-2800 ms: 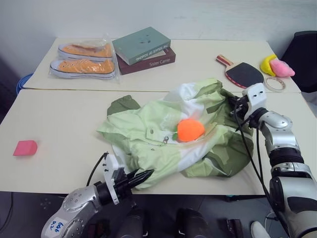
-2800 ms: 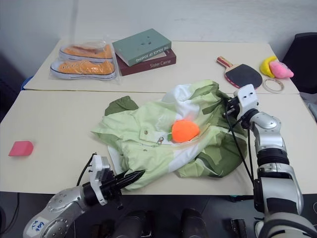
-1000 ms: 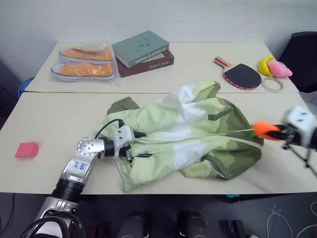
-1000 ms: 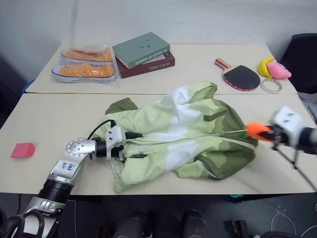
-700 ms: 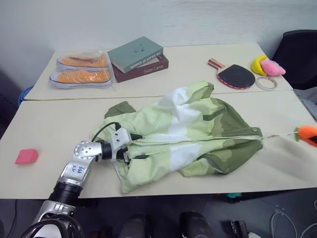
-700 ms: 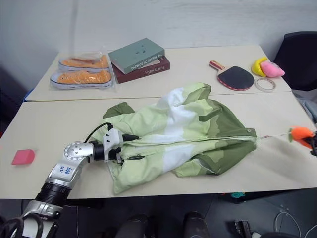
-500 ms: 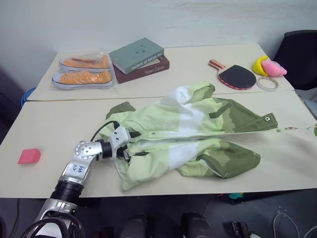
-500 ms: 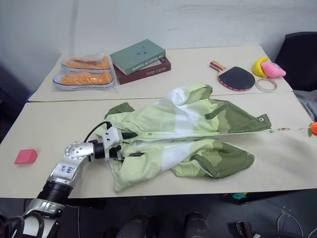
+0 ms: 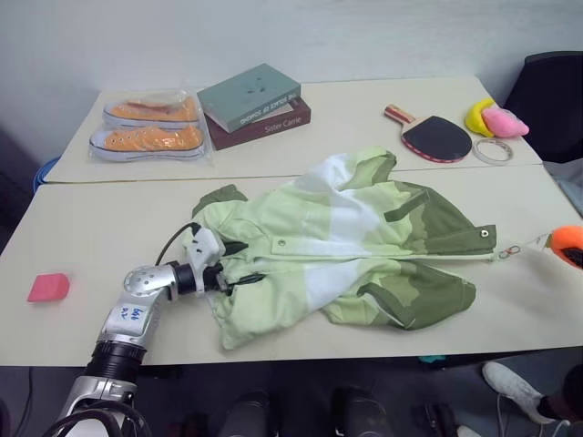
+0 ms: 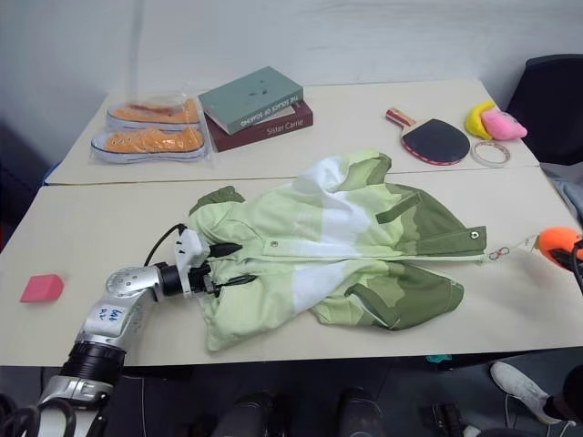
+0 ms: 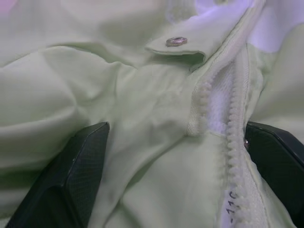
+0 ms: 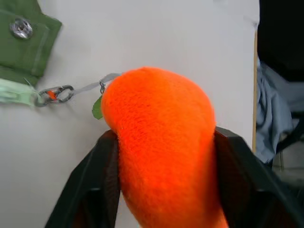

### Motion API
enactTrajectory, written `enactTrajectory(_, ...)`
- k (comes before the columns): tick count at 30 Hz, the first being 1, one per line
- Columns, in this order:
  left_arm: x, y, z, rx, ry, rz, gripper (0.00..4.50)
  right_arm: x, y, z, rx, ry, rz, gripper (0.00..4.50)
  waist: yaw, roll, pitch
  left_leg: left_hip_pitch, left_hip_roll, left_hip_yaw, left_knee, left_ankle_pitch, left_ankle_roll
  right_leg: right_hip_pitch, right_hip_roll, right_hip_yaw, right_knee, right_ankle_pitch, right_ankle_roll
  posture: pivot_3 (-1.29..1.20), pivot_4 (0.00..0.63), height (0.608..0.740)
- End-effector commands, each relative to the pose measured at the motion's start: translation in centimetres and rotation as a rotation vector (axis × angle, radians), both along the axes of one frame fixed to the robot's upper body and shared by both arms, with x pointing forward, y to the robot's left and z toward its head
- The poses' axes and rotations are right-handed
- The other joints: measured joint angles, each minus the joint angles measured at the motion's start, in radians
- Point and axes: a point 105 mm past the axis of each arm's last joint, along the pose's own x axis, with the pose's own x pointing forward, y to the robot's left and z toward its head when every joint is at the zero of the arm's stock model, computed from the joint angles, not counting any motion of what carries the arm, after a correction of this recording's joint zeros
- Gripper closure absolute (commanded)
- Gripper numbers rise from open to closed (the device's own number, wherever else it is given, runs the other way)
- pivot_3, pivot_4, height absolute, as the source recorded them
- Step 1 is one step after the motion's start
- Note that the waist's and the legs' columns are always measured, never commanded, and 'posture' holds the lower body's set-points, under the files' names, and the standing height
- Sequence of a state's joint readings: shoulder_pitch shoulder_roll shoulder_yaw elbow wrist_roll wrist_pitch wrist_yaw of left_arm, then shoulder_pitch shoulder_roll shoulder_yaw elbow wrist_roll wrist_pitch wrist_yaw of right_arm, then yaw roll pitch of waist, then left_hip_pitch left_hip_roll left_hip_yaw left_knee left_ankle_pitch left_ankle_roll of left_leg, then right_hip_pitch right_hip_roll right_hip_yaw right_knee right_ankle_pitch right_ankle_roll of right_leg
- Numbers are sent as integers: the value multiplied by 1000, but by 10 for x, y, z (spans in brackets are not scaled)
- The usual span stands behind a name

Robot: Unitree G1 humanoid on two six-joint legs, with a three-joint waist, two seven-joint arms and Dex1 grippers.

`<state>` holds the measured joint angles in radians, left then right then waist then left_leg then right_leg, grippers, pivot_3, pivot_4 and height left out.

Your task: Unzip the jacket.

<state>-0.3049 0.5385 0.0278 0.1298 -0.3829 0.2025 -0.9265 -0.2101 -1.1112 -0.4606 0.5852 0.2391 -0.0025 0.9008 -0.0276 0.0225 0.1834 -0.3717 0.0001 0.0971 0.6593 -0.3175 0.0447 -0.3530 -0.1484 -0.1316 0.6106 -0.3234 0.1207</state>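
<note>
Zipper now pulled fully open vs. earlier: right tool point(image 12: 159, 156) loosening around orange pull toy point(image 12: 159, 142), left tool point(image 11: 180, 161) splayed wide astride jacket point(image 9: 346, 246) hem on table point(image 9: 91, 228); next, probably letting go & withdrawing.

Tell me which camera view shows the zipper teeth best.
The left wrist view: the pale zipper teeth run close up between the left gripper's fingers. The eye views show only a thin pale line across the jacket.

"Sister Carrie" on maroon book point(image 9: 278, 125)
</note>
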Motion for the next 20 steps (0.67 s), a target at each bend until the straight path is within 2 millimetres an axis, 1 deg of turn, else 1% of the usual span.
enactTrajectory(1, -13, 15, 53, -94, -116, -18, 0, -2, 38, 65, -61, -391, 218, 484, -1, -7, 5, 0, 0, 0, 0, 0, -1, 0, 0, 0, 0, 0, 0, 0, 150, 740)
enactTrajectory(2, -17, 18, 59, -99, -119, -20, 0, -3, 51, 68, -30, -423, 285, 158, -1, -9, 6, 0, 1, 0, 0, 1, -1, 0, 1, 0, 0, 0, 0, 0, 150, 740)
enactTrajectory(3, -21, 23, 62, -86, -115, -19, 0, -3, 68, 65, -20, -421, 365, 73, -1, -11, 7, 0, 1, -1, 0, 1, -1, 0, 1, 0, 0, 0, 0, 0, 150, 740)
enactTrajectory(4, -24, 26, 63, -76, -109, -18, 0, -3, 79, 62, -15, -415, 416, 73, -1, -12, 7, 0, 2, -1, 0, 1, -2, 0, 1, 0, 0, 0, 0, 0, 150, 740)
enactTrajectory(6, -35, 39, 54, 16, -81, -14, 0, 0, 120, 52, 81, -358, 590, 73, 3, -12, 8, 0, 2, -1, 0, 1, -2, 0, 1, 0, 0, 0, 0, 0, 150, 740)
enactTrajectory(7, -38, 47, 48, 58, -63, 9, 0, -2, 141, 45, 159, -302, 684, 73, 1, -12, 8, 0, 2, -1, 0, 1, -2, 0, 1, 0, 0, 0, 0, 0, 150, 740)
enactTrajectory(8, -43, 56, 42, 106, -55, 22, 0, -4, 164, 36, 183, -247, 778, 73, 2, -12, 8, 0, 2, -1, -1, 1, -2, 0, 1, 0, -1, 0, 0, 0, 150, 740)
enactTrajectory(11, -57, 69, 32, 166, -69, 42, 0, -16, 205, 12, 218, -138, 964, 73, 6, -12, 8, 0, 2, -2, -1, 1, -2, 0, 0, 0, -1, 0, 0, 0, 150, 740)
enactTrajectory(13, -65, 77, 27, 205, -96, 69, 0, -23, 222, -3, 227, -96, 1044, 73, 18, -12, 8, -1, 1, -2, -1, 0, -1, -1, -1, 0, -3, 0, 0, 0, 150, 740)
enactTrajectory(14, -70, 79, 24, 228, -109, 76, 0, -25, 227, -10, 221, -82, 1071, 73, 23, -13, 8, -2, 1, -2, -1, 0, -1, -1, -1, 0, -3, 0, 0, 0, 150, 740)
enactTrajectory(16, -77, 82, 22, 255, -138, 88, 0, -28, 228, -20, 212, -52, 1094, 73, 33, -13, 9, -2, 0, -2, 0, -1, 0, -2, -2, 1, -6, 0, 0, 0, 150, 740)
enactTrajectory(20, -86, 87, 25, 271, -170, 130, 0, -31, 221, -29, 199, -47, 1085, 73, 43, -13, 9, -4, -2, -2, 0, -2, 2, -4, -4, 2, -6, 0, 0, 0, 150, 740)
